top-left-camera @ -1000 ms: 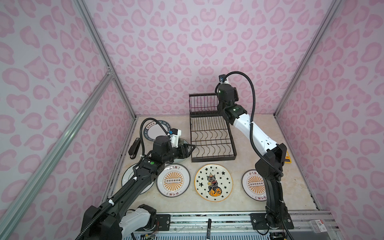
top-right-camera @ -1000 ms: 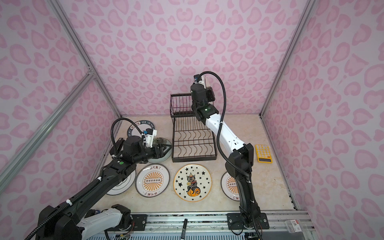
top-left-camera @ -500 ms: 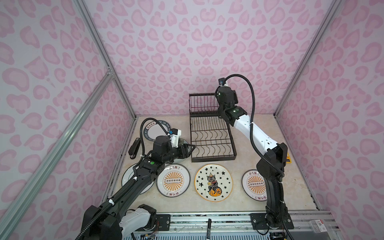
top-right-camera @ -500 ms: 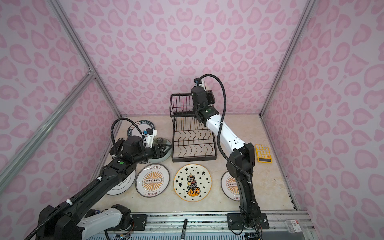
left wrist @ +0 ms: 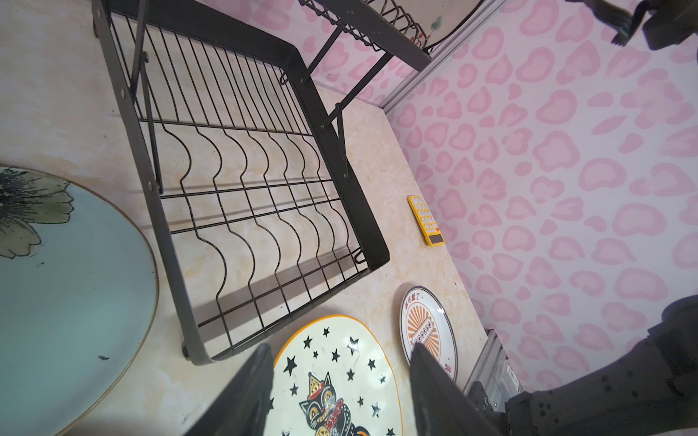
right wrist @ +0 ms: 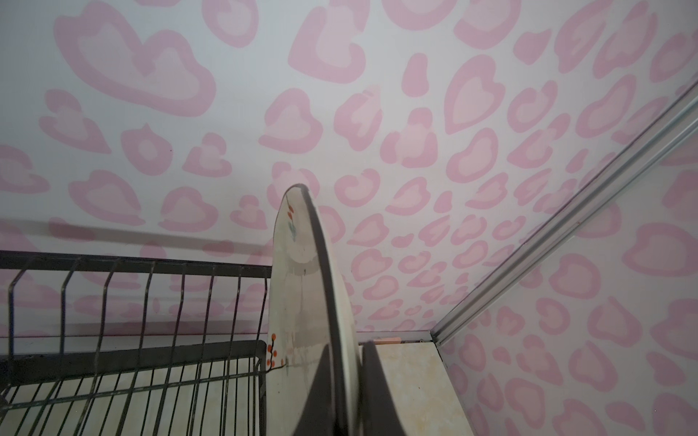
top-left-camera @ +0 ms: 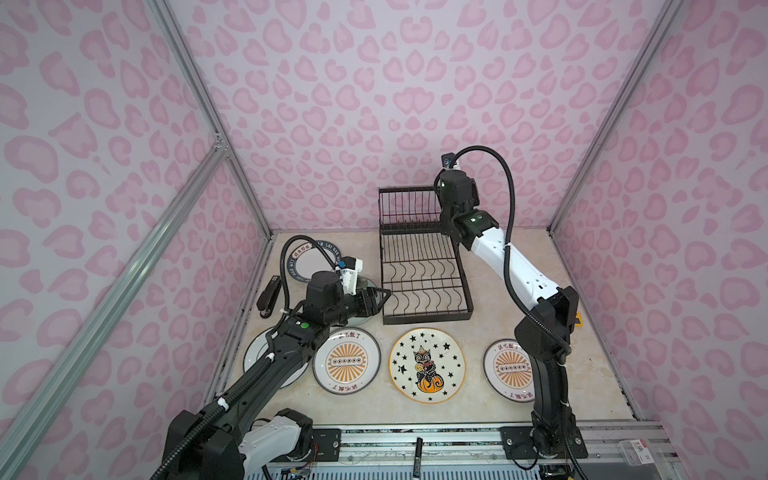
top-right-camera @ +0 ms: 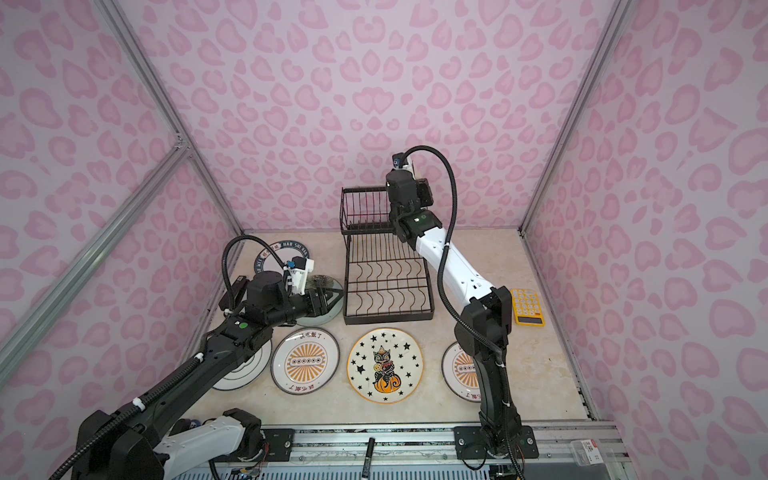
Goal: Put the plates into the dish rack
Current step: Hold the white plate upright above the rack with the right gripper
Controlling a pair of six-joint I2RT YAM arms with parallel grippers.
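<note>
white but for a small red sprig, the sprig plate (right wrist: 302, 283) stands on edge, clamped at its rim by the right hand (right wrist: 346, 353), a finger on each face. it is up at the far right end of the rack (top-left-camera: 424, 318), by the corner of the raised upper tier. whether its lower edge already sits between the wires i cannot tell, since the hand hides it. the step in hand looks to be slotting this plate, the first to go in, as neither tier shows another. the next move calls for keeping the plate upright, lining its edge with a gap between two wires, lowering until the wires bear it, and only then letting go. released tilted, it could tip over or slip off the end. the left hand (left wrist: 340, 347) hangs with its fingers apart and nothing between them, low beside the rack's near left corner, above the edge of the teal plate (left wrist: 68, 283), which seems the likely next pick. five more plates lie flat on the tabletop (top-left-camera: 590, 353).
</note>
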